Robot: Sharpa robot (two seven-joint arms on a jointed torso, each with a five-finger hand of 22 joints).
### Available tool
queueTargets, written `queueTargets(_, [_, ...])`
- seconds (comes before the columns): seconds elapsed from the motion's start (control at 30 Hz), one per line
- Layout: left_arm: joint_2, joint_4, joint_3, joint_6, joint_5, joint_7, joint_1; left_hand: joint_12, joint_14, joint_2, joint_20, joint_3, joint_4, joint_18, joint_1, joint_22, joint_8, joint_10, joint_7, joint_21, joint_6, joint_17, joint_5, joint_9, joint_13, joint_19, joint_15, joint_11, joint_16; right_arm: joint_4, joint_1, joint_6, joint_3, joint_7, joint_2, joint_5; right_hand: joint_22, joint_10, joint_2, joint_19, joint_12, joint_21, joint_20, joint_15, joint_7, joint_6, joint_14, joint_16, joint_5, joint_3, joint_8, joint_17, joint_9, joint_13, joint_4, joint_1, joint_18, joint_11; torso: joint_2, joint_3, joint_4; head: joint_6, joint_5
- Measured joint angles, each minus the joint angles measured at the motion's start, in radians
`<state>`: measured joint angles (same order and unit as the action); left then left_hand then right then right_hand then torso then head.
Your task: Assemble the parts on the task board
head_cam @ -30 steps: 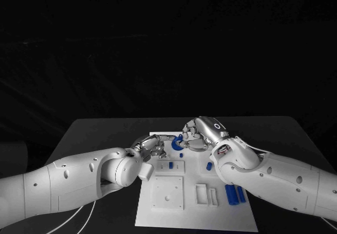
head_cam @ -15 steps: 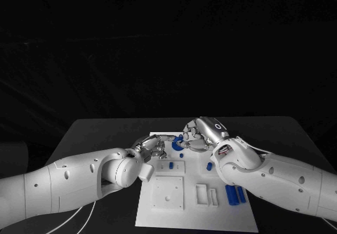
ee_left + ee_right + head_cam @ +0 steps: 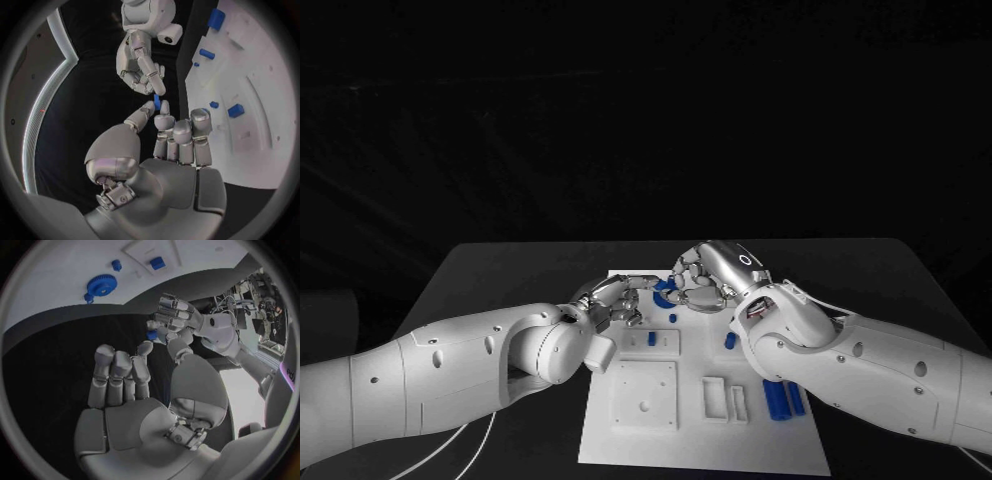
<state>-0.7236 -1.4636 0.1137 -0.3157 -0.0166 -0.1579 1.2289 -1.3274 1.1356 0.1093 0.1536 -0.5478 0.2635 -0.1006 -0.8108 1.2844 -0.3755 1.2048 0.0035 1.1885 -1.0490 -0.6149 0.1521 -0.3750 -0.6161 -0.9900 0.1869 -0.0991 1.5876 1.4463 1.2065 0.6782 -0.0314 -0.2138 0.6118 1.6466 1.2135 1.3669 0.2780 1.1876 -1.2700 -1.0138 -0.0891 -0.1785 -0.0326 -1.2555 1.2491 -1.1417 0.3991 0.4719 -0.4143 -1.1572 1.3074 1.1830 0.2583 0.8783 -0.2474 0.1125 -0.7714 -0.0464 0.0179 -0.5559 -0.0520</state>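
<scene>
Nearest the robot, the white task board (image 3: 704,440) lies on the black table (image 3: 488,270), its near end bare; a little further up stand a raised square block (image 3: 646,392) and two upright white brackets (image 3: 724,398), with two long blue parts (image 3: 785,399) lying side by side just right of the brackets, partly covered by the right forearm. Beyond these a small blue part (image 3: 652,339) stands in a low white fixture, another blue peg (image 3: 730,340) stands close against the right wrist, and a tiny blue peg (image 3: 671,318) sits further up. At the far end of the board the two hands meet, blocking most of what lies there. The left hand (image 3: 607,304) has its long fingers curled in together, while its thumb and one finger pinch a small blue part (image 3: 156,103), which is held above the far end of the board. The right hand (image 3: 698,283) has its fingers curled and reaches toward the same piece, a fingertip (image 3: 159,91) touching or nearly touching it; whether it grips the piece cannot be told. A blue gear (image 3: 100,285) lies on the far end of the board behind the hands, half hidden in the head view by the right hand.
</scene>
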Motion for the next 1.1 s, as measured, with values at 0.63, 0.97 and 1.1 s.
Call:
queueTargets(0.63, [0.002, -0.001, 0.001, 0.008, 0.015, 0.004, -0.001, 0.0, 0.003, -0.013, 0.0, -0.015, 0.011, 0.0, 0.012, 0.001, 0.0, 0.0, -0.003, 0.0, -0.003, -0.003, -0.014, -0.047, -0.005, 0.0, 0.003, 0.0, 0.0, 0.006, 0.0, -0.007, 0.0, 0.009, -0.005, -0.013, 0.0, 0.0, 0.0, 0.0, 0.0, 0.0, 0.0, 0.0, 0.0, 0.0, 0.0, 0.0, 0.0, -0.003, 0.0, -0.001, 0.0, 0.0, -0.003, -0.008, 0.0, 0.0, 0.0, 0.0, -0.0001, -0.003, -0.002])
queueTargets(0.97, [0.002, -0.001, 0.001, 0.016, 0.016, 0.005, -0.001, 0.004, 0.003, -0.017, 0.0, -0.018, 0.013, 0.0, 0.007, 0.001, 0.002, -0.001, -0.003, 0.0, -0.003, -0.003, -0.018, -0.048, -0.004, 0.0, 0.003, 0.001, 0.0, -0.006, 0.0, -0.01, 0.0, 0.009, -0.005, -0.015, -0.001, 0.0, 0.0, 0.0, 0.0, 0.0, 0.0, 0.0, 0.0, 0.0, 0.0, 0.0, 0.0, -0.003, 0.0, -0.002, 0.0, 0.003, -0.003, -0.008, 0.0, 0.0, 0.0, -0.0003, 0.0, -0.002, -0.001])
queueTargets(1.1, [0.002, -0.001, 0.001, 0.018, 0.016, 0.005, -0.001, 0.004, 0.003, -0.017, 0.0, -0.021, 0.016, 0.0, 0.005, 0.001, 0.005, 0.0, -0.003, 0.0, -0.003, -0.003, -0.018, -0.052, -0.005, 0.0, 0.003, 0.0, 0.0, -0.006, 0.0, -0.01, 0.0, 0.009, -0.004, -0.014, -0.001, 0.0, 0.0, 0.0, 0.0, 0.0, 0.0, 0.0, 0.0, 0.0, 0.0, 0.0, 0.0, -0.003, 0.0, -0.002, 0.0, 0.003, -0.003, -0.008, 0.0, 0.0, 0.0, -0.0003, 0.0, -0.002, -0.001])
